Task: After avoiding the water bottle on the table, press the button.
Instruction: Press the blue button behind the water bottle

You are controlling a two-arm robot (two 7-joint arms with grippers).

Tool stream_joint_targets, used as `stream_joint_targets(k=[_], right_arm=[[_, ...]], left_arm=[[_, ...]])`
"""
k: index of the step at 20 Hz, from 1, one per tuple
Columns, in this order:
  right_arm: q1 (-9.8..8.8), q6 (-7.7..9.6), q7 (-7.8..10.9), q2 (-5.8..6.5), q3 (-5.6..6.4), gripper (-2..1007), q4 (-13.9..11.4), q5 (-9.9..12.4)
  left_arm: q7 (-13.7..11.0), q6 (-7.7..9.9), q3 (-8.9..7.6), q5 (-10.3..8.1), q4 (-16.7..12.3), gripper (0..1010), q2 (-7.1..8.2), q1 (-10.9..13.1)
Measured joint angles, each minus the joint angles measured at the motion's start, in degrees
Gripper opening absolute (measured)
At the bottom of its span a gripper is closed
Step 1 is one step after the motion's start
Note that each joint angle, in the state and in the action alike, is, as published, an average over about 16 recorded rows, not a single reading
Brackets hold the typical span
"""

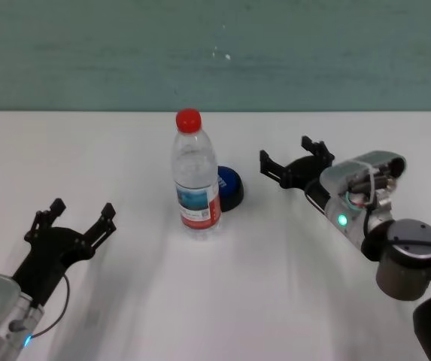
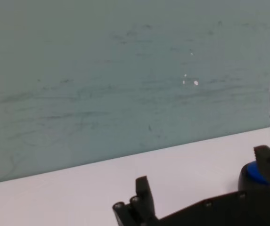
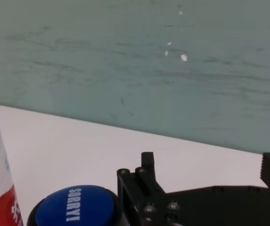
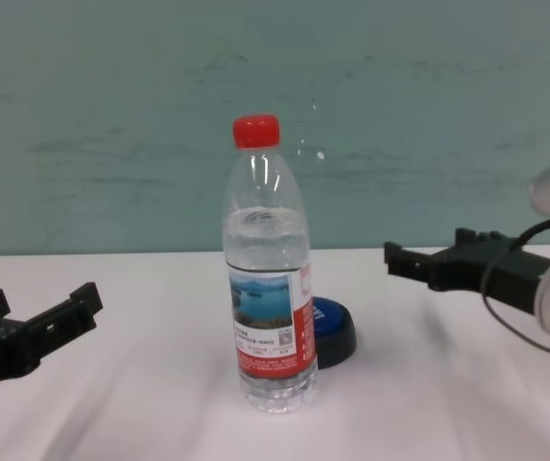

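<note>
The water bottle [image 1: 195, 180] stands upright in the middle of the white table [image 1: 275, 301]; it also shows in the chest view [image 4: 267, 279]. The blue button [image 1: 229, 186] sits just behind it to the right, partly hidden, and shows in the chest view [image 4: 332, 327] and the right wrist view [image 3: 73, 207]. My right gripper [image 1: 294, 162] is open and empty, above the table to the right of the button. My left gripper [image 1: 76, 214] is open and empty at the near left.
A teal wall [image 1: 215, 53] stands behind the table's far edge. Bare tabletop lies between the bottle and my left gripper.
</note>
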Motion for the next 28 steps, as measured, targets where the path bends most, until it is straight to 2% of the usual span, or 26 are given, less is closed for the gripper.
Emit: stream_joint_targets(k=[12, 28], right_arm=[[7.62, -0.91, 2.56, -1.57, -2.74, 1004, 9.9, -0.4], [14.45, -3.00, 5.45, -3.85, -4.94, 1004, 21.6, 0.2]], left_arm=[[0.0, 0.00, 0.00, 0.00, 0.0, 1010, 0.00, 0.0], [0.0, 0.00, 0.00, 0.00, 0.0, 1010, 0.00, 0.0]])
